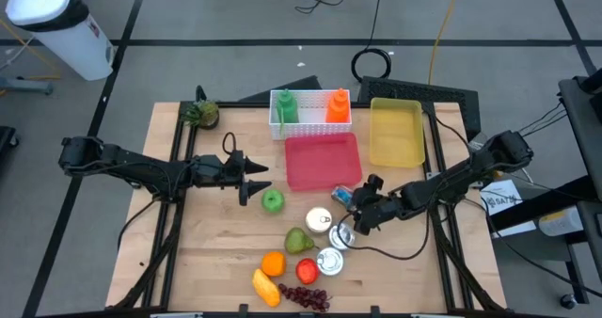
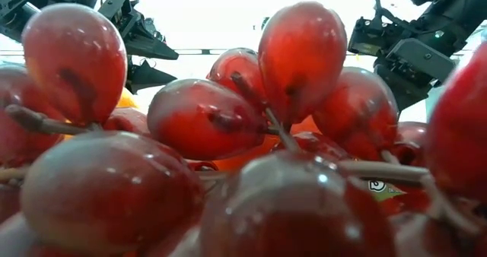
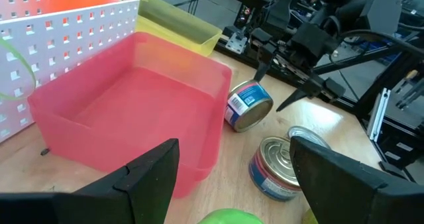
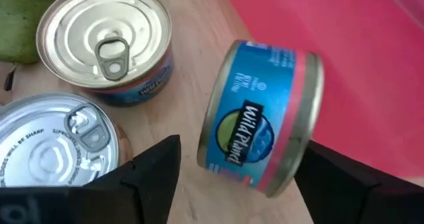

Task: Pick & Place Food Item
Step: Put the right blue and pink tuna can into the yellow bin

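The right gripper (image 1: 350,214) hung low over the table with its fingers (image 4: 147,168) spread wide, nothing between them, and the blue-labelled can (image 4: 261,119) lying on its side just ahead of the tips. That tipped can (image 1: 342,197) rested on the wood beside the near right corner of the red tray (image 1: 322,161), close against its wall (image 3: 218,118). Two more cans stood upright near it, one (image 4: 106,42) with its pull-tab lid facing up and the other (image 4: 56,148) just beside the gripper's finger. The left gripper (image 1: 256,179) was also spread open and empty, poised above the green apple (image 1: 273,201), facing the red tray from the left side. Behind the tray stood a white perforated basket (image 1: 310,123) holding a green bottle (image 1: 287,106) and an orange bottle (image 1: 338,105), with a yellow tray (image 1: 396,131) to its right. Toward the front edge lay a pear (image 1: 299,240), an orange (image 1: 273,262), a red fruit (image 1: 307,270) and a bunch of red grapes (image 2: 228,135), which filled the low view.
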Motion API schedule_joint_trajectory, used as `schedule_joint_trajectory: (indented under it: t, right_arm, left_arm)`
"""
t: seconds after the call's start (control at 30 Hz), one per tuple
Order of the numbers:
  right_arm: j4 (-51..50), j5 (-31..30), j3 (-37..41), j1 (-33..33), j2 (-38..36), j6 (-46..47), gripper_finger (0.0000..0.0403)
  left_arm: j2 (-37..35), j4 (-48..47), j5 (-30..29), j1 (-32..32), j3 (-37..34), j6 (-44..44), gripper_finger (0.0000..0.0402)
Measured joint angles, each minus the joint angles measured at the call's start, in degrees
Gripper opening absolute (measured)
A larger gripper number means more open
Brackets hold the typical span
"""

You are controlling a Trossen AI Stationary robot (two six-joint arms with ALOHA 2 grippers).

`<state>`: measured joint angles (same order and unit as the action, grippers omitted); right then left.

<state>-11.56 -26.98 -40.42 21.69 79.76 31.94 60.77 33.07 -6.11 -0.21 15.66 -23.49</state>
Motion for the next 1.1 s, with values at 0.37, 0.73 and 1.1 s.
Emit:
schedule_joint_trajectory:
  t: [0.37, 0.73, 1.1]
  right_arm:
    - [3.63, -4.5, 0.06, -1.15, 3.29, 5.09, 0.0272]
    - [3.18, -4.35, 0.07, -1.77, 3.13, 4.78, 0.02]
    - [4.03, -3.13, 0.07, -1.73, -0.33, -0.9, 0.0202]
  left_arm:
    - [0.0, 0.0, 0.02, 0.0, 0.0, 0.02, 0.0301]
    - [0.0, 0.01, 0.07, 0.0, 0.0, 0.17, 0.0301]
    - [0.0, -0.32, 0.07, 0.0, 0.0, 0.35, 0.0301]
